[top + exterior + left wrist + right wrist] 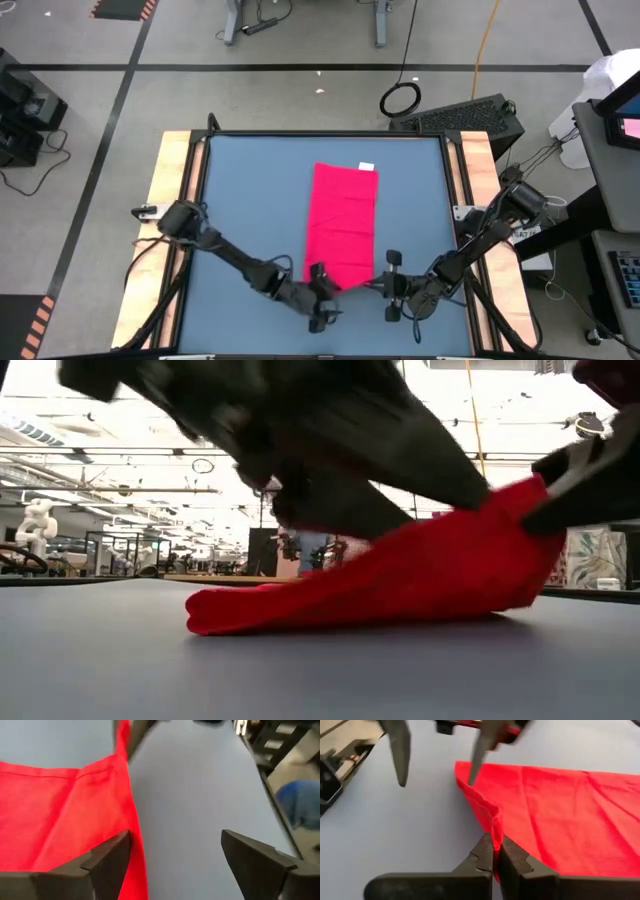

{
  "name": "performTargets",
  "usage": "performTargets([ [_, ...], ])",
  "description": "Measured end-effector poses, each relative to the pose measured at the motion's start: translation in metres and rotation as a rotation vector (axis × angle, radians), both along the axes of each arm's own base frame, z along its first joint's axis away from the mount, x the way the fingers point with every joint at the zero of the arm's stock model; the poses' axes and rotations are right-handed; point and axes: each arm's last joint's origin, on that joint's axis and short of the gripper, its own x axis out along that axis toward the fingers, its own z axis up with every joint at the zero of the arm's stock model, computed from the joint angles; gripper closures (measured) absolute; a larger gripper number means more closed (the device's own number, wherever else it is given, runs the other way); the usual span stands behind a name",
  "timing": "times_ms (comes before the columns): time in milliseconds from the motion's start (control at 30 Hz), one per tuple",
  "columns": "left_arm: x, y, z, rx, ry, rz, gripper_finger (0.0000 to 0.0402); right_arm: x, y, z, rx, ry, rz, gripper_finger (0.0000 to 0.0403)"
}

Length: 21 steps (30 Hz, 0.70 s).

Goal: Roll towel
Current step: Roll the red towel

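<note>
The towel, a bright pinkish-red cloth, lies lengthwise on the blue table with a white tag at its far edge. My right gripper sits at the towel's near right corner and is shut on it. My left gripper is open at the near left corner. In the left wrist view one finger stands over the towel's edge and the other over bare table. Whether the left gripper touches the cloth, I cannot tell. My right gripper pinches the towel's near right corner between its two shut fingers, coming in slanting down from the table's near right. That corner is raised off the table with a crease running from it. The rest of the towel lies on the tabletop.
Bare blue tabletop lies left and right of the towel. Wooden strips border both sides of the table. A black case and a coiled cable sit on the floor beyond the far edge.
</note>
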Motion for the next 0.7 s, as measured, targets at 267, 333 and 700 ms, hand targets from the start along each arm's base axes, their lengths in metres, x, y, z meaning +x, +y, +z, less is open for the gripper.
performTargets([
  [267, -0.041, -0.037, -0.003, 0.262, 0.065, 0.026, 0.0098, 0.002, -0.021, 0.020, 0.066, 0.017, -0.094, 0.0402],
  [333, -0.049, -0.041, -0.007, 0.311, 0.074, 0.064, 0.0098, 0.003, -0.024, 0.022, 0.077, 0.018, -0.106, 0.0403],
  [700, -0.069, -0.044, -0.018, 0.449, 0.109, 0.150, 0.0098, 0.013, -0.038, 0.020, 0.133, 0.055, -0.142, 0.0403],
])
